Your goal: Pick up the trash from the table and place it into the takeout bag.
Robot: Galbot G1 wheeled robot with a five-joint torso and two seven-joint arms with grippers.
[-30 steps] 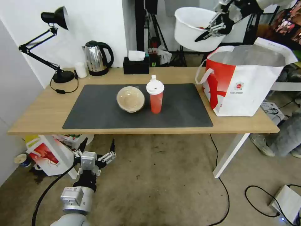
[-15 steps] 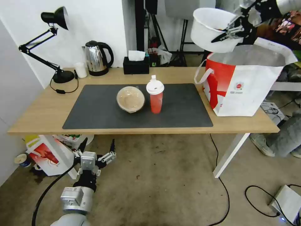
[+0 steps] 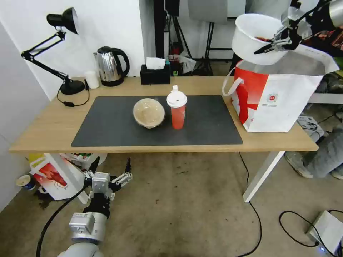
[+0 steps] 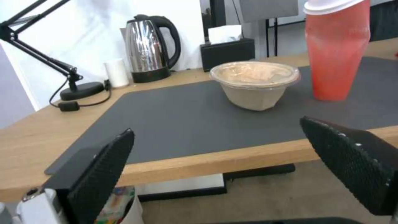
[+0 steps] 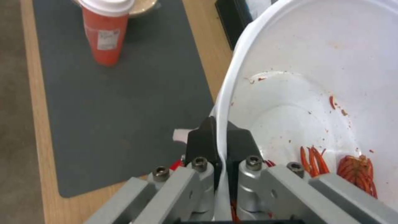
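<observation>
Pinching white bowl (image 3: 250, 34) over takeout bag (image 3: 278, 92) — right gripper (image 3: 266, 48); left gripper (image 3: 110, 167) fingers apart.

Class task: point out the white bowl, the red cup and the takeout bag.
white bowl (image 3: 252, 39): head view, outer wall.
red cup (image 3: 177, 116): head view, red body.
takeout bag (image 3: 286, 103): head view, white front panel.

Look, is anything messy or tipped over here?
Nothing has spilled. The big white bowl looks tilted in the right gripper, which pinches its rim above the takeout bag; red scraps sit inside. The red cup and beige bowl stand upright.
</observation>
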